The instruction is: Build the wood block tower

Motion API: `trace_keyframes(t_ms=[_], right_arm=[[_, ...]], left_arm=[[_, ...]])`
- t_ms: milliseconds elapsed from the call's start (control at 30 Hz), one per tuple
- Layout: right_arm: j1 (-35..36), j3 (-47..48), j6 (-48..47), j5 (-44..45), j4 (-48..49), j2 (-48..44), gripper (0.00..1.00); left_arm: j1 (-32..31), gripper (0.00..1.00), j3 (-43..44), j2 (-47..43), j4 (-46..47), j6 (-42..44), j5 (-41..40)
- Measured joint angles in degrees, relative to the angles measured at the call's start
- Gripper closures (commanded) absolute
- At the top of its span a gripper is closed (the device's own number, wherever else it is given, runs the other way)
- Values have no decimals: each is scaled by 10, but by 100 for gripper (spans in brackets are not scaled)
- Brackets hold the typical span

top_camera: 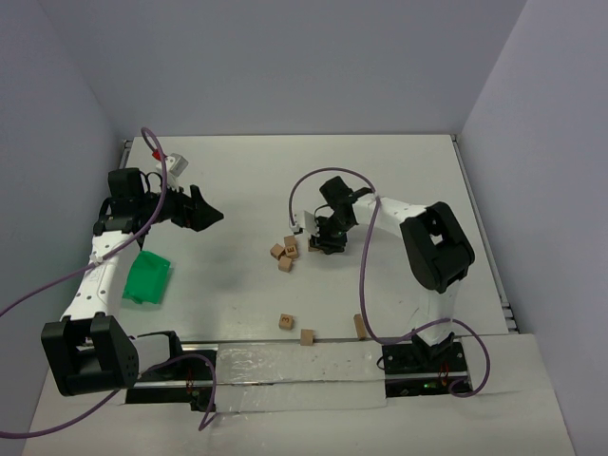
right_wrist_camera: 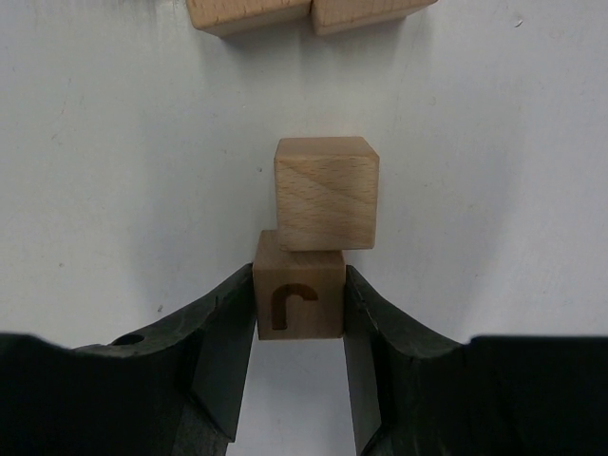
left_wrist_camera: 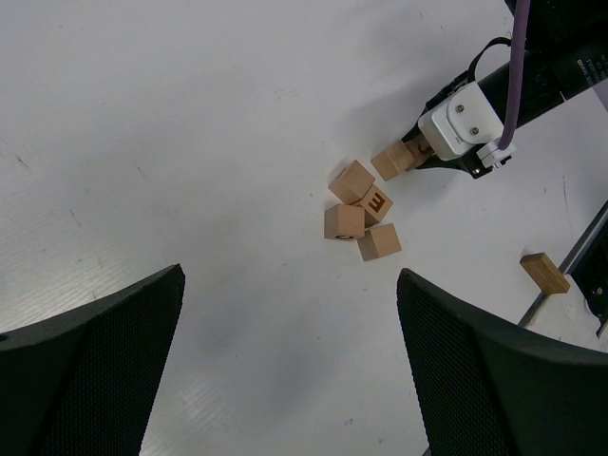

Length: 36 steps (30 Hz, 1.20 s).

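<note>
Right at the marked block (right_wrist_camera: 299, 296): it sits on the tabletop (top_camera: 399, 171) with a dark curved mark on the face turned to the wrist camera. The right gripper (right_wrist_camera: 299, 328) is closing on it, one finger at each side. Just past the marked block is a plain block (right_wrist_camera: 326, 190). It overlaps the marked block's far edge in the wrist view, and I can't tell whether it leans on it or only touches it.

Further out on the same line is a cluster of blocks (left_wrist_camera: 363, 211), four of them packed close together, one showing a dark letter on top. Whether any of these rides on another, I can't say. From above, the cluster is just left of the marked block.

Towards the arm bases from the marked block lie three loose blocks (top_camera: 286, 322), well apart from it and strung along the near edge of the tabletop.

Well to the left of the marked block, the green tray (top_camera: 147, 277) lies beside the left arm. Beyond the tray, the left gripper (left_wrist_camera: 290, 275) hangs above the tabletop, jaws wide apart with nothing between them, its camera looking across at the cluster.
</note>
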Motion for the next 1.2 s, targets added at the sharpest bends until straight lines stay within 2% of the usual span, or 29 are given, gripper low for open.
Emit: trace_keyframes(t_ms=[233, 367, 600, 1200], right_arm=[[0, 2, 5, 0, -1, 1, 54], [0, 5, 9, 0, -1, 2, 60], [0, 21, 15, 0, -3, 14, 64], [0, 23, 2, -2, -5, 14, 63]], left_arm=[[0, 1, 0, 0, 0, 0, 0], [0, 2, 0, 0, 0, 0, 0], [0, 2, 0, 0, 0, 0, 0], [0, 1, 0, 0, 0, 0, 2]])
